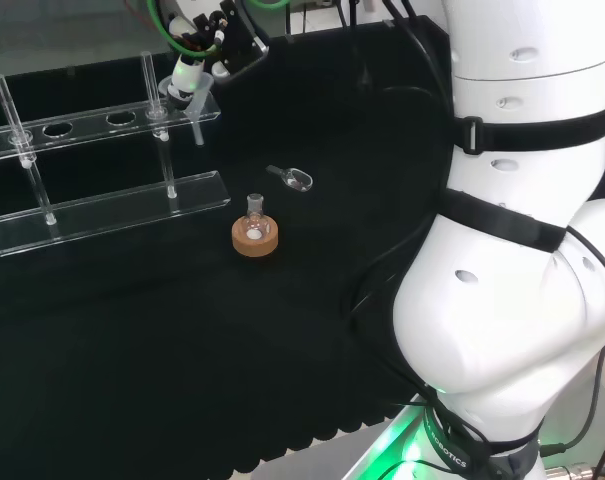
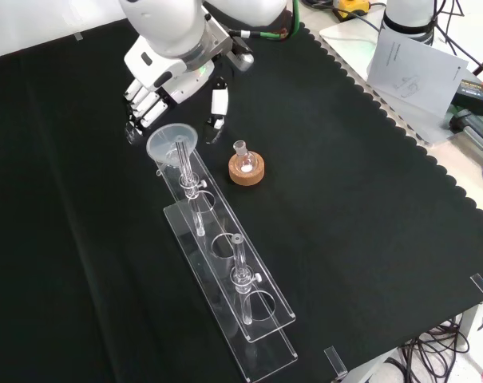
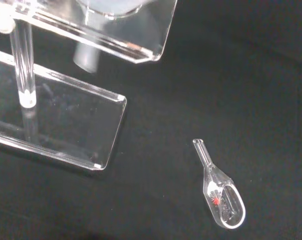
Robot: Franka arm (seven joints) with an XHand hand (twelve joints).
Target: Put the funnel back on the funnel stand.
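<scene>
Several black-and-white fingers (image 2: 149,100) are being held straight and slightly spread just behind the funnel (image 2: 172,144) in the front view, with nothing being clasped; whether the fingertips are being pressed against the funnel's rim cannot be told. The thumb (image 2: 217,108), white with a black tip, is being held apart on the right of the hand (image 2: 165,80) in that view, beside the funnel and clear of it.

The funnel, a translucent cone with a narrow stem, is being carried in the end hole of the funnel stand (image 2: 225,275), its bowl resting above the upper shelf and its stem hanging through. In the head view the funnel (image 1: 179,92) is being seen at the right end of the stand (image 1: 102,215), directly under the hand (image 1: 197,45).

The stand is being formed by two long clear plastic plates, the upper one pierced with round holes and borne on thin clear posts. In the wrist view its rounded corners (image 3: 116,102) are being shown close up.

Near the stand, on the black cloth (image 2: 361,175), a small round glass flask (image 2: 243,159) is being kept upright in a cork ring (image 2: 247,171). A small clear glass scoop (image 3: 220,195) with a short tube handle is lying flat on the cloth, a red speck inside it.
</scene>
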